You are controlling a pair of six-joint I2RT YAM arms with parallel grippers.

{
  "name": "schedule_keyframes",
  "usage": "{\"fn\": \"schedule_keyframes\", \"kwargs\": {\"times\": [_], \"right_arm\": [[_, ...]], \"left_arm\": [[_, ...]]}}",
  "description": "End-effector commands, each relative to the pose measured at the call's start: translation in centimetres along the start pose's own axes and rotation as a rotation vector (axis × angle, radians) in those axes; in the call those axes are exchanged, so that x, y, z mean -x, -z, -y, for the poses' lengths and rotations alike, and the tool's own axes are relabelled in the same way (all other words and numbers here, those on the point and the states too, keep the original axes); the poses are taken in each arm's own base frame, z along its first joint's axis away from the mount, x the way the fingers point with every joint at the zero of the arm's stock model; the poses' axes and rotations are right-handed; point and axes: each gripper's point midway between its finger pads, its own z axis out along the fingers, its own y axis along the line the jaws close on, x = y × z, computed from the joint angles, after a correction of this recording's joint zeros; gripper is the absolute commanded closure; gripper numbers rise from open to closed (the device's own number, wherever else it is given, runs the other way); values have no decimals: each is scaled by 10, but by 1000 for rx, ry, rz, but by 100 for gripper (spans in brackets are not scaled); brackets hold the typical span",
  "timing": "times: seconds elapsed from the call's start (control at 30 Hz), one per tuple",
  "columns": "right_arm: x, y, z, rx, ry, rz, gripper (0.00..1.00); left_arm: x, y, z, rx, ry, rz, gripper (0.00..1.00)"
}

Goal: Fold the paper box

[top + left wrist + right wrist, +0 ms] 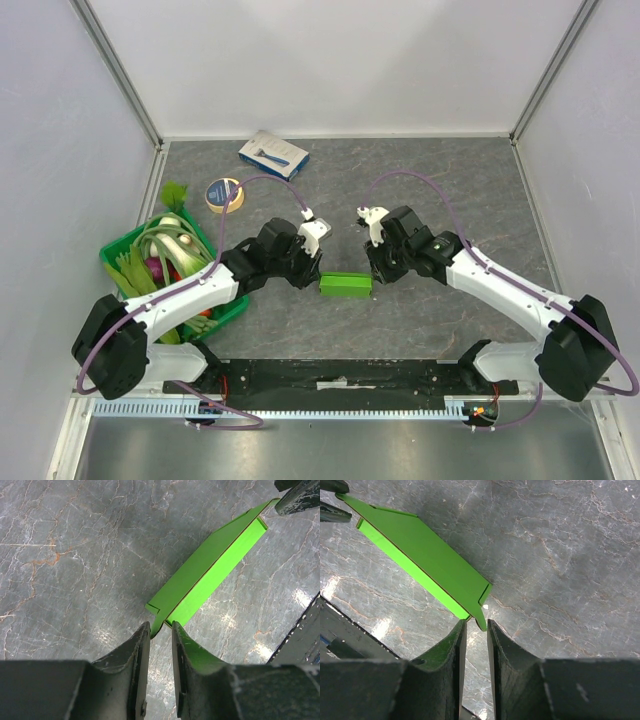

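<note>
The paper box (345, 285) is bright lime-green card, folded up into a long box shape, lying on the grey table between my two grippers. My left gripper (312, 276) is at its left end and my right gripper (377, 272) at its right end. In the left wrist view the box (210, 565) runs away to the upper right, and its near corner tab reaches the tips of my left gripper (160, 626), whose jaws stand slightly apart. In the right wrist view the box (420, 545) runs to the upper left, and its rounded tab sits at the tips of my right gripper (476, 622), also slightly apart.
A dark green plastic crate (110, 258) with vegetables stands at the left by the left arm. A round tin (223, 193) and a blue-and-white flat carton (273, 154) lie at the back. White walls enclose the table on three sides.
</note>
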Motion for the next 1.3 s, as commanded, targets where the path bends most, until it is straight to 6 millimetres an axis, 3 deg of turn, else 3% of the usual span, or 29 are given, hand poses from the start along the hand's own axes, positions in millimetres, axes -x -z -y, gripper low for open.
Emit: {"fn": "schedule_keyframes", "kwargs": {"times": [0.0,0.23,0.47,0.87,0.9,1.27], "right_arm": [[1,-6,2,-19,21,6,71],[1,-11,3,-33,21,-1,78],[7,-10,-10,2,-30,9,100],[9,-10,-15,-35,-216,13,100],[9,-11,-16,-37,-235,12,100],[8,-12,-15,-112,-275,39,100]], "left_arm": [[19,2,-2,7,-42,40,70],[20,2,-1,6,-36,43,76],[20,0,5,-16,20,39,85],[32,4,16,-30,156,60,93],[31,4,17,-30,175,49,98],[40,-1,28,-2,453,10,98]]}}
